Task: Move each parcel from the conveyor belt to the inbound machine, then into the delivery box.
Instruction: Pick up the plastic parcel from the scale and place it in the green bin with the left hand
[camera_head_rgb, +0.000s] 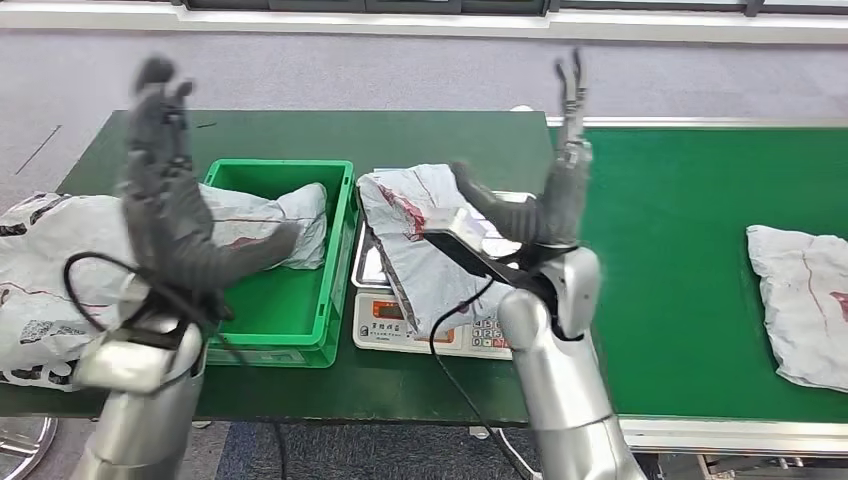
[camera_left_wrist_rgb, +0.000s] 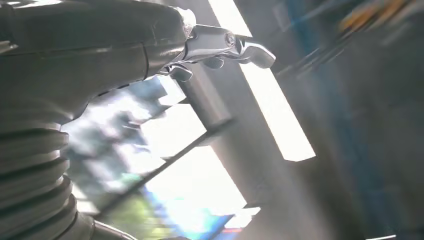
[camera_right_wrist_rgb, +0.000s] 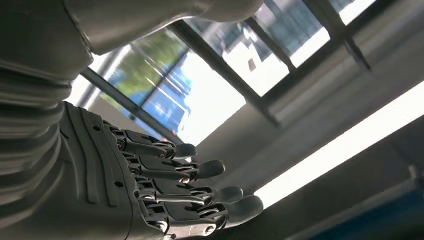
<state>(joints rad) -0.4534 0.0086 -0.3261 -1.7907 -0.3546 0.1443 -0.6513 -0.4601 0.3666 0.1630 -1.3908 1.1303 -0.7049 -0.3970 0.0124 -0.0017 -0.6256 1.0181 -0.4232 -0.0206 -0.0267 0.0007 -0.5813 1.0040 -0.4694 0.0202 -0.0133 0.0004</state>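
Observation:
A white parcel (camera_head_rgb: 415, 235) lies on the inbound scale (camera_head_rgb: 440, 325) at the table's middle. Another white parcel (camera_head_rgb: 275, 220) rests inside the green delivery box (camera_head_rgb: 335, 300). A further parcel (camera_head_rgb: 805, 300) sits on the green conveyor belt (camera_head_rgb: 690, 250) at the right. My left hand (camera_head_rgb: 165, 190) is raised above the table left of the box, fingers spread, holding nothing; the left hand (camera_left_wrist_rgb: 75, 55) points at the ceiling. My right hand (camera_head_rgb: 545, 195) is raised over the scale's right side, fingers extended upward and empty; the right hand (camera_right_wrist_rgb: 165, 185) has its fingers apart.
A large white bag (camera_head_rgb: 45, 280) lies on the dark green table (camera_head_rgb: 300, 130) at the far left. Black cables run along both silver arms. The belt's metal rail (camera_head_rgb: 720, 430) borders the near edge. Grey floor lies beyond the table.

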